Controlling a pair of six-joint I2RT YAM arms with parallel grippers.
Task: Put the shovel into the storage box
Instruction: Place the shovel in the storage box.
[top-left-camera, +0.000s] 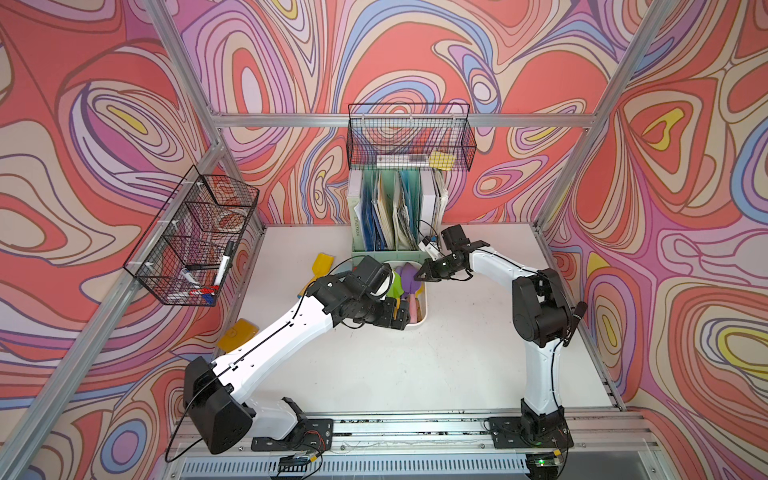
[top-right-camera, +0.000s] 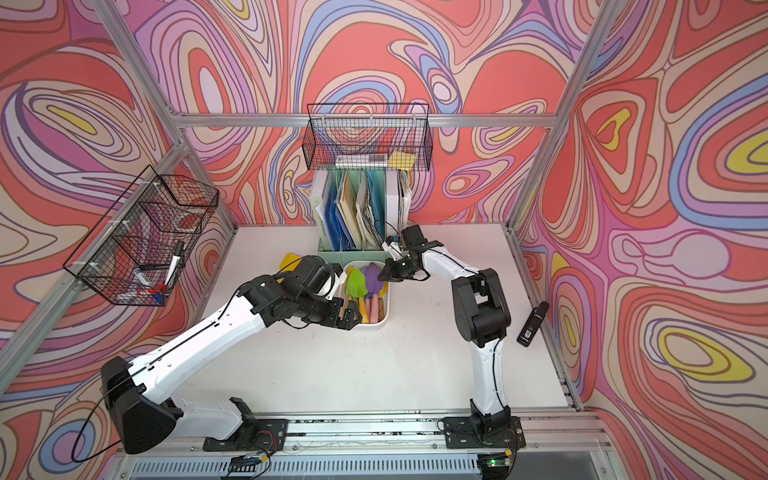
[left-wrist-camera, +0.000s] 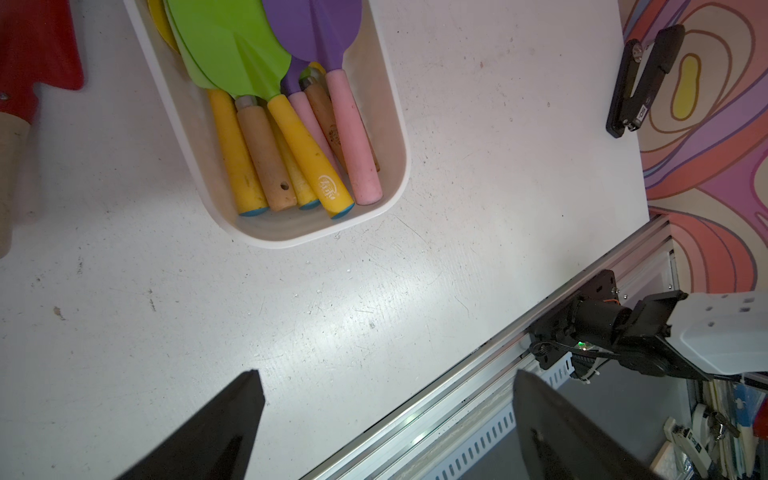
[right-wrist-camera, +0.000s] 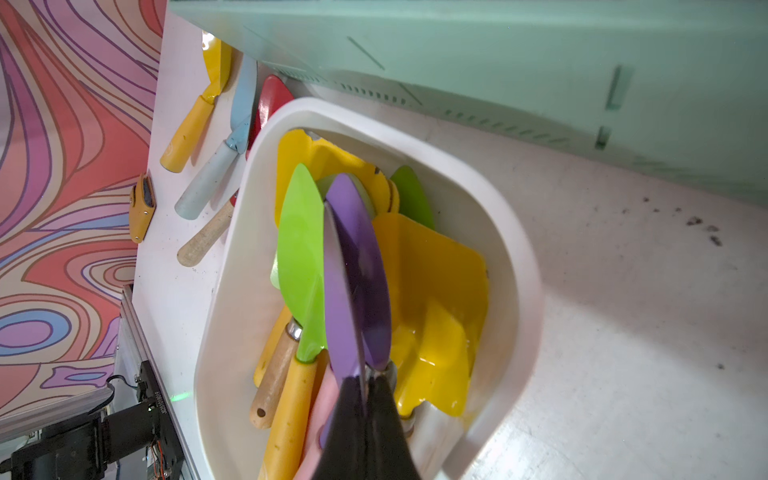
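Although the purple shovel (right-wrist-camera: 361, 266) is found in the storage box (left-wrist-camera: 401, 166), its blade is pinched by the clenched right fingers (right-wrist-camera: 382, 415), so it could be dragged out. The left fingers (left-wrist-camera: 232, 419) are released.

On my screens: white surface (top-left-camera: 415, 365) under swirled pink walls, mint-green file holder (top-left-camera: 397, 216) stuffed with folders at its back, black wire basket (top-left-camera: 409, 137) above, second basket (top-left-camera: 195, 237) on the left wall holding markers (top-left-camera: 225, 259), small black device (top-right-camera: 533, 324) at the right edge.
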